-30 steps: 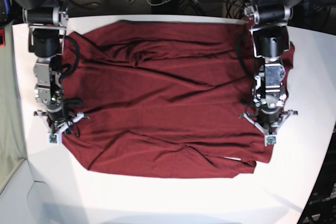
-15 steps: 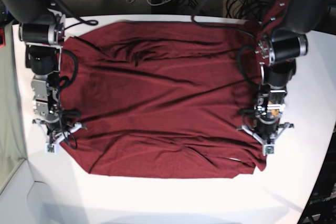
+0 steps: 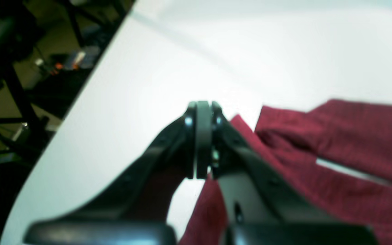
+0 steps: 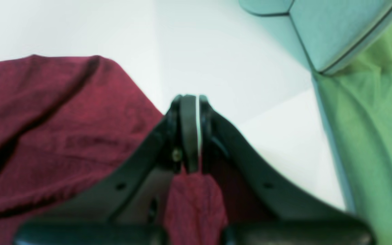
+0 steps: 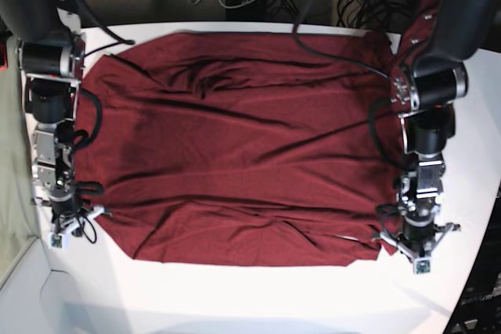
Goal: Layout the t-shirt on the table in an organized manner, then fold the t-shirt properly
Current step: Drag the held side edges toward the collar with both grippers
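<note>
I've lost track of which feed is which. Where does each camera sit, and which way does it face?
Base: overhead, looking down on the t-shirt spread over the table; both arms show.
Left wrist: on the left arm, looking past the left gripper, shut and empty, toward the table's rim.
Right wrist: on the right arm, looking past the right gripper, also shut and empty.
All three views share the t-shirt and the table.

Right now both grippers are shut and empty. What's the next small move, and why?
Probably ease the left gripper and right gripper slightly apart and toward the table's near edge. Both are shut but hold no cloth, and long creases cross the t-shirt's middle and the hem bunches near the left gripper. Taking hold of the edges and adding a little tension should flatten it before any fold.
</note>
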Robot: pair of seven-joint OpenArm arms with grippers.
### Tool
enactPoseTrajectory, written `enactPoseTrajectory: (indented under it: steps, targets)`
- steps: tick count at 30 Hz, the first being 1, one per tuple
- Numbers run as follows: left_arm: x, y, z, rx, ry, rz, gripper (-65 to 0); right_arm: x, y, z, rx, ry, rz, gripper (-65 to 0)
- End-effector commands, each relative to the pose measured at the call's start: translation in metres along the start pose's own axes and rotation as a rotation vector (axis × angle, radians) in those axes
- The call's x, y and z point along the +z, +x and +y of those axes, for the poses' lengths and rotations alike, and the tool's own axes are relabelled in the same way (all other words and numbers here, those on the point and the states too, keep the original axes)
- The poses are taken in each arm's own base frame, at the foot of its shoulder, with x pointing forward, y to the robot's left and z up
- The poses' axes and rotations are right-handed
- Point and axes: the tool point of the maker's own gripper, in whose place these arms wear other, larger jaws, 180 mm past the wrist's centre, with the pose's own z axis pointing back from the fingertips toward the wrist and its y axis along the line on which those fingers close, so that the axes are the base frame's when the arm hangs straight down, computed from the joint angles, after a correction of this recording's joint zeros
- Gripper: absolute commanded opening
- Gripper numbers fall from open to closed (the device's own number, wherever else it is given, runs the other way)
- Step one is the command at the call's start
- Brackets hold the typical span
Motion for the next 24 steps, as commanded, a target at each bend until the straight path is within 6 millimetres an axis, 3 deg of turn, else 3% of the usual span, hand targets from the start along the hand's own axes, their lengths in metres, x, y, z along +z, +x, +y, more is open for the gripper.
enactPoseTrajectory:
  steps: [1,4,9,17,24]
  targets:
    - [-0.005,0.039,0.007,0.007,0.025,-0.076,-64.8,0.000,0.023,-0.013,-0.001,-0.017,-0.058,-65.0]
    - [0.003,0.028,0.012,0.021,0.040,-0.028,-64.8,0.007,-0.003,-0.013,0.011,-0.015,-0.022,-65.0]
    - [0.032,0.004,0.016,0.203,0.062,0.061,-64.8,0.032,-0.024,-0.011,0.024,-0.012,-0.047,-65.0]
    - [0.109,-0.027,0.020,0.325,0.002,0.173,-64.8,0.080,-0.047,-0.003,-0.040,-0.036,-0.037,-65.0]
    - [0.168,-0.059,0.016,0.293,-0.037,0.293,-64.8,0.115,-0.072,0.012,-0.047,-0.024,0.007,-65.0]
